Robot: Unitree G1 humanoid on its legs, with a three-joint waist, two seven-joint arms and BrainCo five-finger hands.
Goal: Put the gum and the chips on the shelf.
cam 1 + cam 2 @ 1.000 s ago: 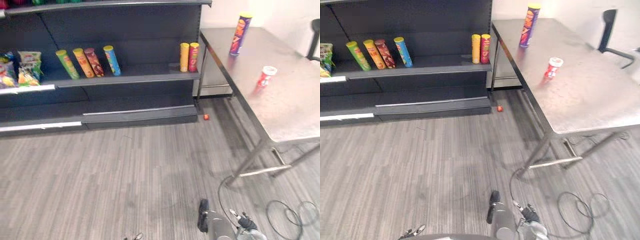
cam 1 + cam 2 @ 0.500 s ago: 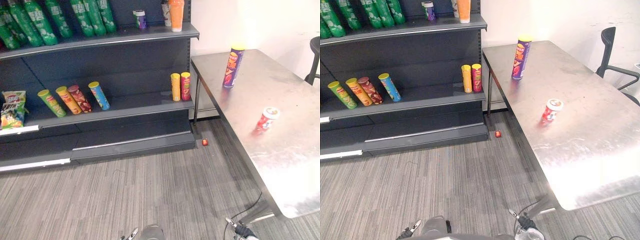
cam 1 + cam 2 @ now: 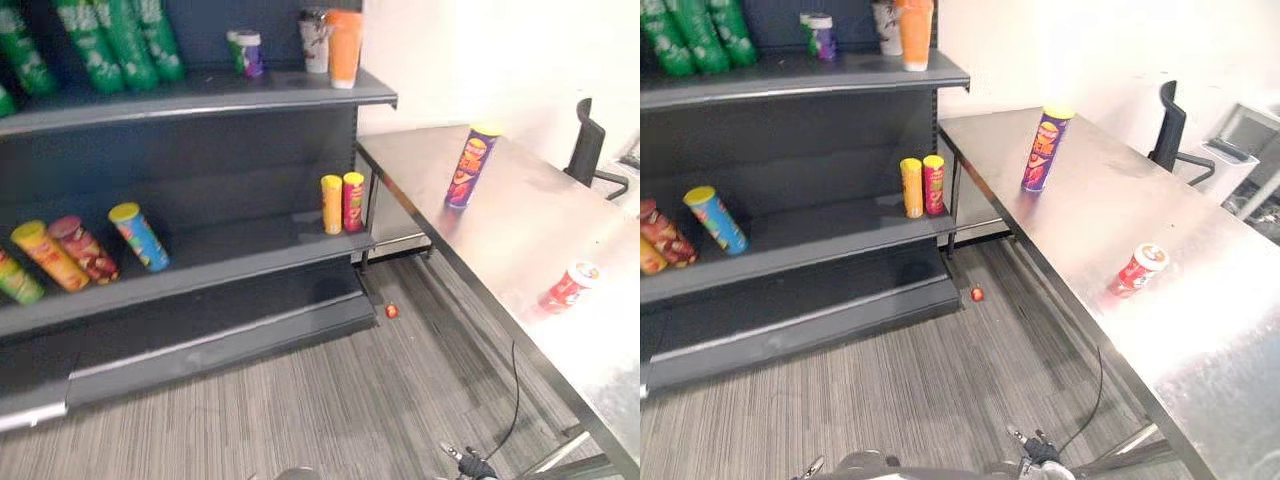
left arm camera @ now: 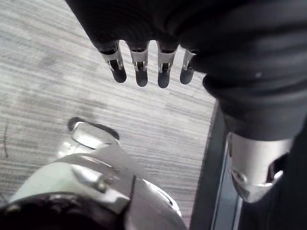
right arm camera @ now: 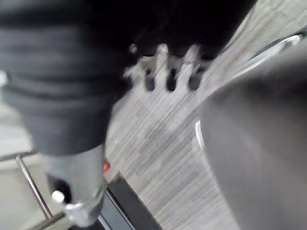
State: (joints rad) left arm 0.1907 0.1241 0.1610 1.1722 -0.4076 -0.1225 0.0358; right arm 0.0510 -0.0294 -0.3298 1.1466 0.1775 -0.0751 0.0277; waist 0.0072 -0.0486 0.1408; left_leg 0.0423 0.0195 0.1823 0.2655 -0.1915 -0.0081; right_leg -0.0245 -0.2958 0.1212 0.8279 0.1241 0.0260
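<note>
Steel, brushed and glossy, the tabletop is carrying the tall purple cylinder of chips and the stubby red, white-lidded gum tub, both unmoved since half a second ago; only the camera is shifting toward the dark shelf. Left hand and right hand are dangling slack-fingered and empty over the streaked grey floor, well apart from both.

The chips can stands on the table toward its far end. The gum tub sits on the table nearer than the can. The shelf unit stands left of the table. A small object lies on the floor between them. A chair stands behind the table.
</note>
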